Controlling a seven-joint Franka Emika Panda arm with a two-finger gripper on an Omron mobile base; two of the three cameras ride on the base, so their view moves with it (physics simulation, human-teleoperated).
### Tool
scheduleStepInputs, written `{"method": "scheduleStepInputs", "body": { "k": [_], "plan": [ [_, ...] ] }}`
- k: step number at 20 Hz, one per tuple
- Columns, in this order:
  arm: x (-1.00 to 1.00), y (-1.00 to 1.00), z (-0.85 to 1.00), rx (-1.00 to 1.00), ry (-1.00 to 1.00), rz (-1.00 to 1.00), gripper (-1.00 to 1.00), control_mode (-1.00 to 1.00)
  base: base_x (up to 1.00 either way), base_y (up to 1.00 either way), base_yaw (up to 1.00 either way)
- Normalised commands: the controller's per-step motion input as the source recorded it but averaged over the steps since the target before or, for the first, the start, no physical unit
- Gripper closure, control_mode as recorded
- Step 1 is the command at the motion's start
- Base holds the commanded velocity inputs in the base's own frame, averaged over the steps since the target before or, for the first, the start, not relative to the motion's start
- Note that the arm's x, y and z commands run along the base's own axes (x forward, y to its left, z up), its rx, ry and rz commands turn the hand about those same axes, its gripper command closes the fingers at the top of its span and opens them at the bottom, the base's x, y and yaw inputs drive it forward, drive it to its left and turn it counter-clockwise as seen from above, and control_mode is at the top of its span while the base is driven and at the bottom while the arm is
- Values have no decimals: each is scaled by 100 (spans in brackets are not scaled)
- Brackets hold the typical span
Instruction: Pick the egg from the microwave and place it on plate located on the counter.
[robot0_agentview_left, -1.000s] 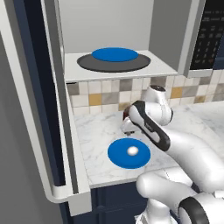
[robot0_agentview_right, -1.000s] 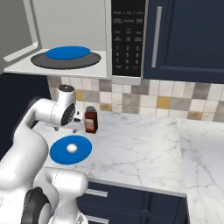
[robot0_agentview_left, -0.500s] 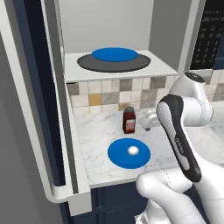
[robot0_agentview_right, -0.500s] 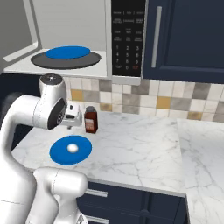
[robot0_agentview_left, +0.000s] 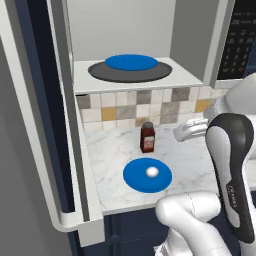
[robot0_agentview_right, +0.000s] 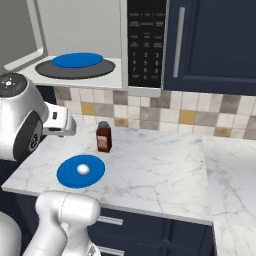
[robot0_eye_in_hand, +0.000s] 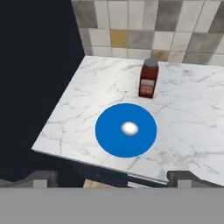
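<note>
The white egg (robot0_agentview_left: 152, 171) lies near the middle of the plain blue plate (robot0_agentview_left: 136, 179) on the marble counter (robot0_agentview_left: 112, 150); egg (robot0_eye_in_hand: 129, 128) and plate (robot0_eye_in_hand: 109, 135) also lie below the hand. My gripper (robot0_eye_in_hand: 112, 178) hangs above the counter's front edge, apart from the egg, its dark fingertips (robot0_eye_in_hand: 41, 177) far apart and nothing between them: open. In the left base view the hand (robot0_agentview_left: 191, 130) floats right of the plate, above the counter. The microwave (robot0_agentview_left: 195, 40) stands open, with a blue disc (robot0_agentview_left: 131, 62) on its dark turntable (robot0_agentview_left: 100, 72).
A small brown bottle (robot0_agentview_left: 147, 137) stands just behind the plate, near the tiled backsplash. The open microwave door (robot0_agentview_left: 60, 125) juts out at the left edge of the counter. The keypad panel (robot0_agentview_right: 145, 45) and a navy cabinet (robot0_agentview_right: 210, 45) hang above the counter's wide right stretch (robot0_agentview_right: 165, 165).
The arm has risen and drawn back from just over the plate, toward the right in the left base view. The egg stays on the plate. The jaws stay wide.
</note>
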Motion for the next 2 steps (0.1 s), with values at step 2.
{"method": "scheduleStepInputs", "body": {
  "k": [2],
  "plan": [
    [-6, 0, 100, 0, -4, -5, -100, -100, 0, 0, 0]
  ]
}}
